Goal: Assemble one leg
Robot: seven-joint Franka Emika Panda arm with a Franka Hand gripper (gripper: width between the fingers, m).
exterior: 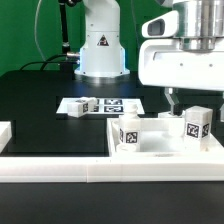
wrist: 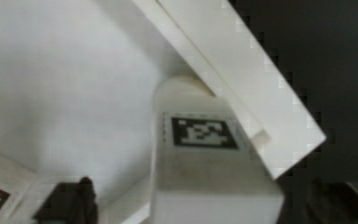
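White plastic throughout: in the exterior view, three small stubby white posts with black-and-white square tags are showing. One leg is lying on the thin flat white marker board on the black tabletop. One more is standing on the large flat white panel with raised edges. The third leg is sitting on that panel at the exterior view's right, directly under the gripper.

The two dark fingertips are spread, straddling this leg in the wrist view; it's not gripped.

No readable text, only tag patterns; a triangle warning label on the white robot base.
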